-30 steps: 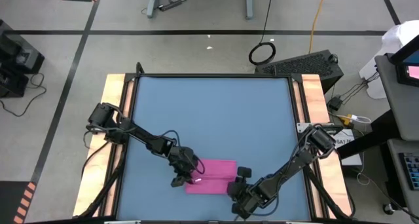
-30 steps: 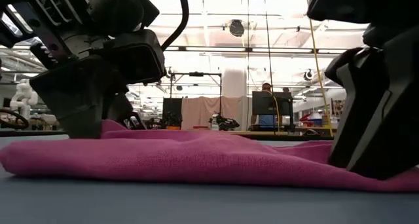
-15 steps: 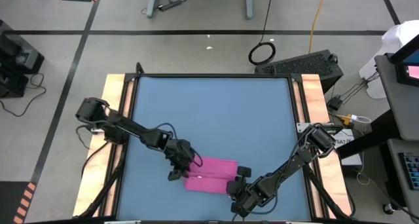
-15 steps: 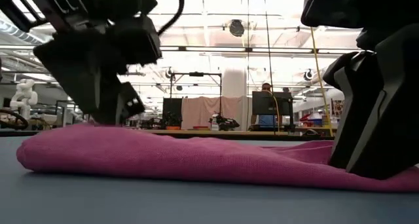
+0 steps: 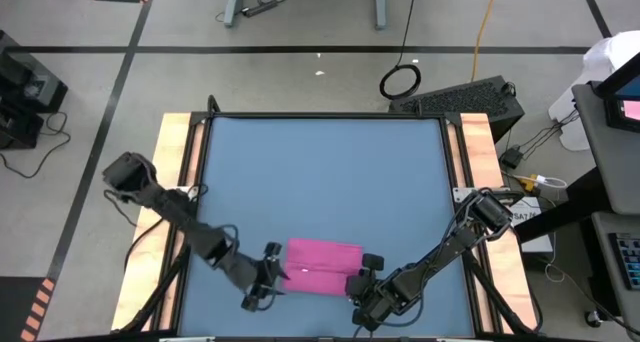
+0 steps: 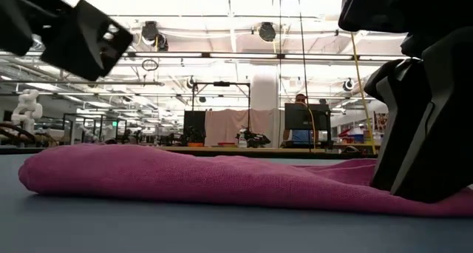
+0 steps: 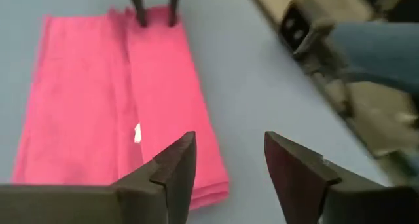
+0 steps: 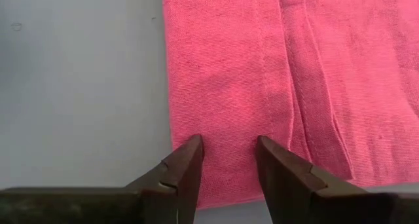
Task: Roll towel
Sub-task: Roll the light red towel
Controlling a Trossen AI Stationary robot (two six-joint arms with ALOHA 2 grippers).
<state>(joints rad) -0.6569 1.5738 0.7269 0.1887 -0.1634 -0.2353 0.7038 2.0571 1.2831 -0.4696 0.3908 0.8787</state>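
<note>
Your towel lies folded flat on the blue table, near the front edge and a little right of centre, its white tag facing up. Your left gripper hangs just off the towel's left end, fingers spread and holding nothing. Your right gripper sits at the towel's right end, its fingers parted and resting on the cloth's edge.

Blue tabletop; cable coil on floor beyond.
</note>
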